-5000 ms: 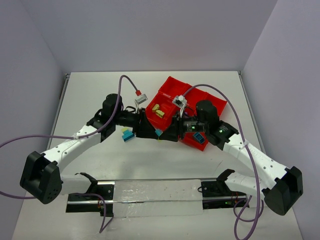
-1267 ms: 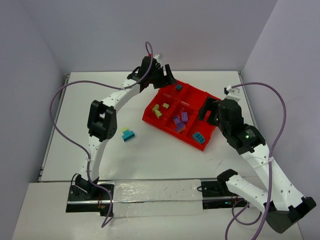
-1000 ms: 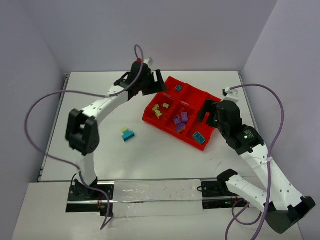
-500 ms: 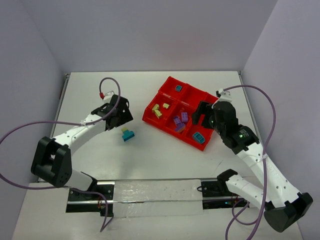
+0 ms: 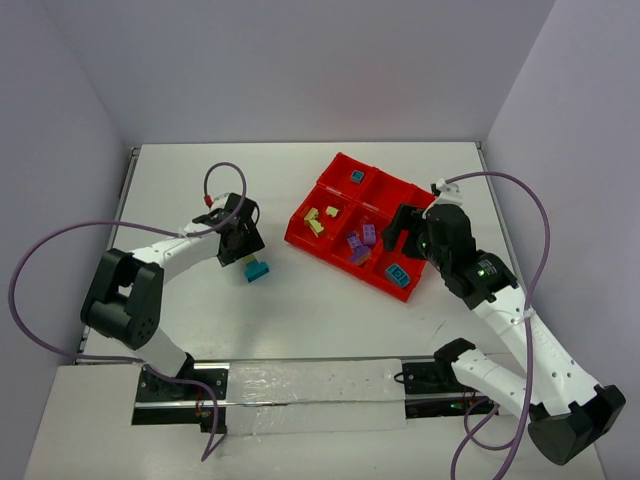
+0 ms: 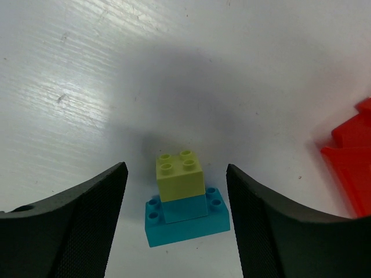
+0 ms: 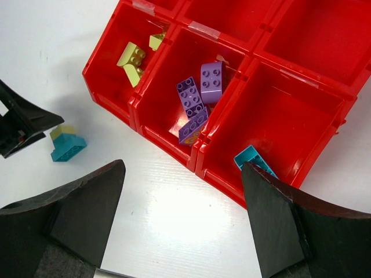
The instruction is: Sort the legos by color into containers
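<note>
Left of the bright red plastic compartment tray (image 5: 299,231), on the white tabletop (image 5: 320,320), I see a three-brick stack. It is a small pale yellow-green brick (image 6: 179,172) seated on a teal brick of the same width, which sits on a wider teal brick (image 6: 186,219). My left gripper (image 6: 175,169) sits right at this stack with its black fingers spread, one on each side. The wrist view shows clear gaps, so neither finger touches the plastic.

My right gripper (image 7: 182,168) hangs over the tray's right end, its fingers also spread wide and holding nothing.

From the right wrist view, the tray's near row reads as follows:
- The left compartment holds pale yellow bricks (image 7: 133,58).
- The middle one holds purple bricks (image 7: 200,92).
- The right one holds a teal brick (image 7: 254,160) against its near wall.

From above, one more small teal brick (image 5: 357,176) lies in the far row's left compartment.
</note>
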Robot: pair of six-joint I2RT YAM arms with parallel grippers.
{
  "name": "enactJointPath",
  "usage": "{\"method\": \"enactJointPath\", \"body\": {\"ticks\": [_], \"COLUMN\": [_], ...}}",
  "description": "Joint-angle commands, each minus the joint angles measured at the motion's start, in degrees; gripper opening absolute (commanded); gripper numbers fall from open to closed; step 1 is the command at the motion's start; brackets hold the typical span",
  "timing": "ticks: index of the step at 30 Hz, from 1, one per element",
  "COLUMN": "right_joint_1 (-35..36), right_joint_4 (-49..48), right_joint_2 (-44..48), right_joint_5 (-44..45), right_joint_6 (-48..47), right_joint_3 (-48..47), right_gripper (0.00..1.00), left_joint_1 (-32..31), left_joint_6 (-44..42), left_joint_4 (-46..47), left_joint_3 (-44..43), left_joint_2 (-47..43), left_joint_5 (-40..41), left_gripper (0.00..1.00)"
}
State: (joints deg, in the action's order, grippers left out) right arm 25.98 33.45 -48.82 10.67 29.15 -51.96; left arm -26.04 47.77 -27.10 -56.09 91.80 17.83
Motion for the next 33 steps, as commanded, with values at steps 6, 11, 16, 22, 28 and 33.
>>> {"method": "enactJointPath", "body": {"ticks": [6, 11, 16, 22, 28, 33], "right_joint_1": [0.04, -0.05, 0.04, 0.04, 1.27, 9.79], "right_joint_4": [-2.04, -2.34, -2.52, -2.55, -8.16, -16.29], "right_joint_2": [1.09, 0.74, 0.48, 0.20, -1.35, -6.46], "right_joint_5": [0.02, -0.21, -0.30, -1.41, -12.49, -16.23], "right_joint_6": [0.65, 0.74, 0.91, 0.90, 2.33, 5.07], "right_joint_3": [-0.33, -0.50, -0.68, -0.68, 1.02, 1.21], "right_gripper": [0.88, 0.88, 0.88, 0.87, 0.87, 0.87], "left_joint_1": [0.29, 0.20, 0.20, 0.19, 0.41, 0.57], "left_joint_6": [0.53, 0.57, 0.92, 0.39, -0.29, 4.08], "left_joint_4": [3.46, 3.90, 4.08, 2.37, 1.32, 4.38], "left_joint_3": [0.37, 0.90, 0.98, -0.96, -3.46, -3.54], "left_joint_2": [2.32, 3.30, 3.21, 0.92, -6.05, -11.99], "left_joint_5": [-3.43, -4.99, -4.65, -3.87, -9.85, -17.17], "left_gripper": [0.65, 0.61, 0.49, 0.23, 0.00, 0.00]}}
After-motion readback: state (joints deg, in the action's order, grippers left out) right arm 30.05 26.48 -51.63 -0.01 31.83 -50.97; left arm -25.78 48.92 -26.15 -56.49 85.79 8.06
